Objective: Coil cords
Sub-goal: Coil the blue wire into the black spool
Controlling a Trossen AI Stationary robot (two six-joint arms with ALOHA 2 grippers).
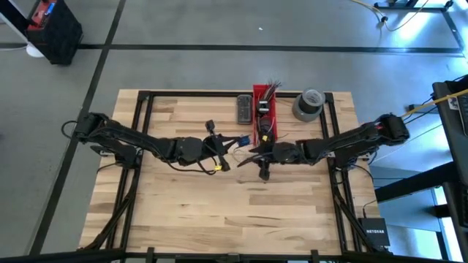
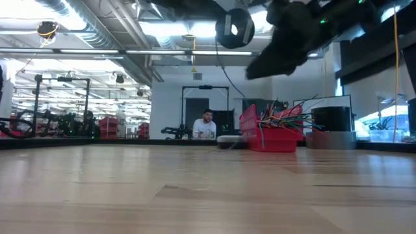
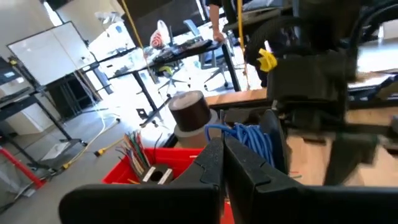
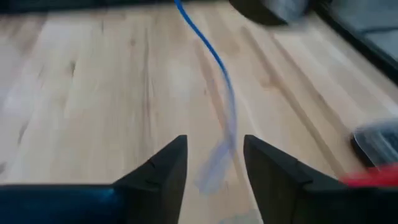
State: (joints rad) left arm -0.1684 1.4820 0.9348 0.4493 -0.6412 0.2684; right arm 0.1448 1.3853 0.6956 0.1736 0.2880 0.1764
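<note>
Hanging blue cord (image 4: 219,62) between parted right fingers (image 4: 163,169)

Two dark jointed arms, yellow tag near the left tool (image 1: 219,155)

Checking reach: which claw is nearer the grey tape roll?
Right. The right claw sits mid-table just below the red bin, diagonally short of the tape roll. The left claw is farther toward the left side.
</note>
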